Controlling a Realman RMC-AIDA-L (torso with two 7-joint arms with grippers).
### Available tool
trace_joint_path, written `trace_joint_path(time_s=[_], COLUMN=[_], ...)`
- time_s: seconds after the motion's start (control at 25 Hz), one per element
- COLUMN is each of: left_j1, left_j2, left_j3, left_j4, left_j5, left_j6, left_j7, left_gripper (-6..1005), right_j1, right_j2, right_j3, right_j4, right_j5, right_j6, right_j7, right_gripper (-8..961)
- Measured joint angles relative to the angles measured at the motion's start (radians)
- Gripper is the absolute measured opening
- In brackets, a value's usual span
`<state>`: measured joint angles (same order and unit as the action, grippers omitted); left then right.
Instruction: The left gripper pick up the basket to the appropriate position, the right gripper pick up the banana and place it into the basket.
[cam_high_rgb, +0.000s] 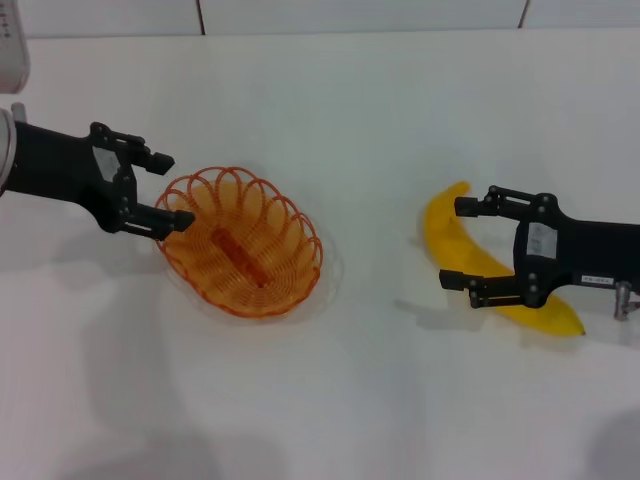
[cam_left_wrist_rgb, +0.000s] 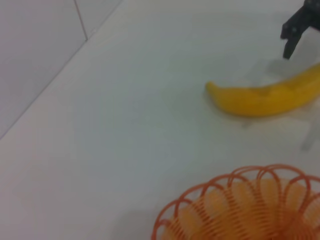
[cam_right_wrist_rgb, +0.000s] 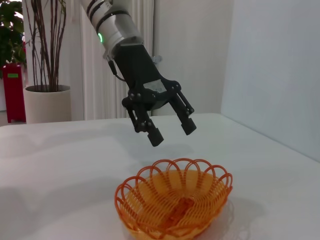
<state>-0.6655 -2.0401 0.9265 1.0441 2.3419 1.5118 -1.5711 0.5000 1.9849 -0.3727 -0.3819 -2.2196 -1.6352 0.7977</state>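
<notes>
Widest first: the white table (cam_high_rgb: 330, 400) spreads under everything, both arms reaching in over it from opposite sides. On the robot's left, the basket (cam_high_rgb: 240, 242) sits on the tabletop, an orange wire oval with a scalloped rim, nothing inside it but its own wire floor. It rests flat, not lifted. On the right, well apart from it, the banana (cam_high_rgb: 455, 250) lies on the table, curved and bright yellow, not yet picked up.

Now the grippers. The left gripper (cam_high_rgb: 165, 190) hangs at the basket's far-left rim, fingers spread apart with nothing between them; the right wrist view shows it plainly poised above the rim, clear of the wire, not touching. The right gripper (cam_high_rgb: 465, 243) hovers well above the banana, jaws wide, one finger toward the far side of the fruit and the other toward the near side, not yet straddling it. Neither finger touches the peel, and they are not clamped on it.

So where are we? Early. Neither half of the job is done: basket not gripped or moved, banana not gripped or lifted. Both claws look lined up for their grasps. What is left, by my reading, is the lot: close on the rim, shift the basket, close on the banana, carry it across, drop it in.
</notes>
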Motion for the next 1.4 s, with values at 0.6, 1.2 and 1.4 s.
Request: trace_joint_path(time_s=[0.6, 1.2, 1.4], left_j1=[-0.111, -0.228, -0.251], left_j2=[0.006, 0.003, 0.002], left_j3=[0.019, 0.026, 0.027], left_j4=[-0.139, -0.352, -0.397], left_j5=[0.074, 0.145, 0.165], left_j6=[-0.195, -0.357, -0.385], left_j7=[-0.004, -0.002, -0.001], left_gripper=[841, 825, 819], right_j1=[0.004, 0.014, 0.015], right_j2=[0.0, 0.003, 0.003], right_j3=[-0.001, -0.004, -0.005], right_j4=[0.0, 0.0, 0.0], right_j5=[0.0, 0.0, 0.0], right_j6=[0.0, 0.005, 0.007], right_j7=[0.0, 0.0, 0.0], right_gripper=[889, 887, 887])
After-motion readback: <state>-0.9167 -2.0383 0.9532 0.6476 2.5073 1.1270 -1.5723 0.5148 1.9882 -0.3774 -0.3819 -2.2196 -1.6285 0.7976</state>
